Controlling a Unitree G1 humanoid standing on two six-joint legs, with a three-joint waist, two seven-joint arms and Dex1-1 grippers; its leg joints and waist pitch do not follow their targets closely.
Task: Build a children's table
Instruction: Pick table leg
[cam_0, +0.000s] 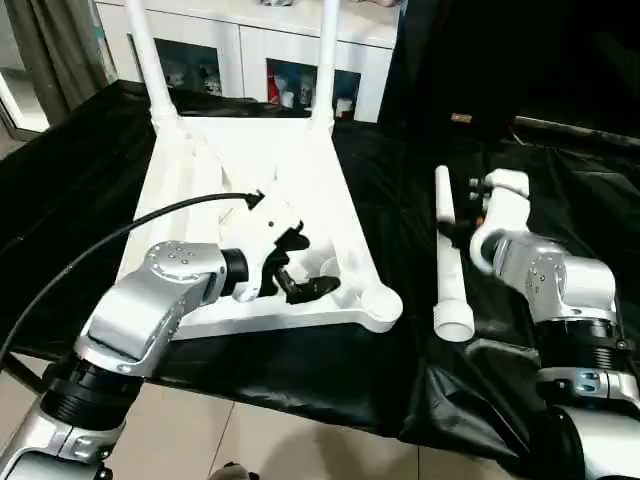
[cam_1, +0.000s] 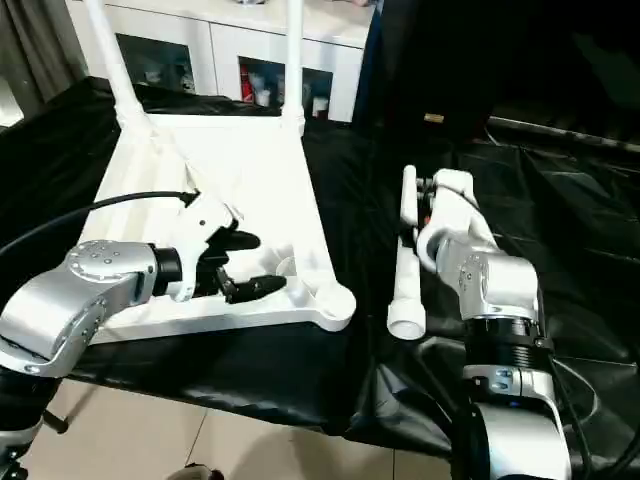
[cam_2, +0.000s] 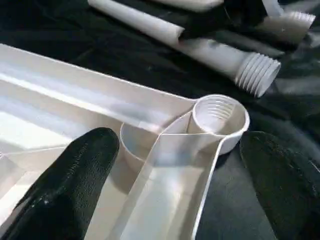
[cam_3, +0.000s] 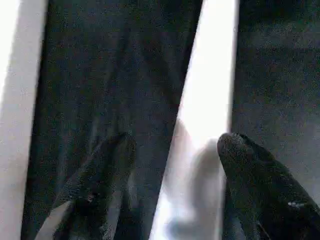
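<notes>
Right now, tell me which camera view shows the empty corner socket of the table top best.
The left wrist view: the socket sits close, its inner threads plain, between the left end effector's spread fingers. Both head views show it as a small round corner knob. The right wrist view shows a loose leg instead.

Upright legs (cam_0: 150, 70) — tops cut off.

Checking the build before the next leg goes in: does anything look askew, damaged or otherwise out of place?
Nothing stands out. The table top lies underside up on the black cloth, two legs stand upright in its far sockets, a loose leg lies beside it, and the near corner socket is empty, undamaged.
</notes>
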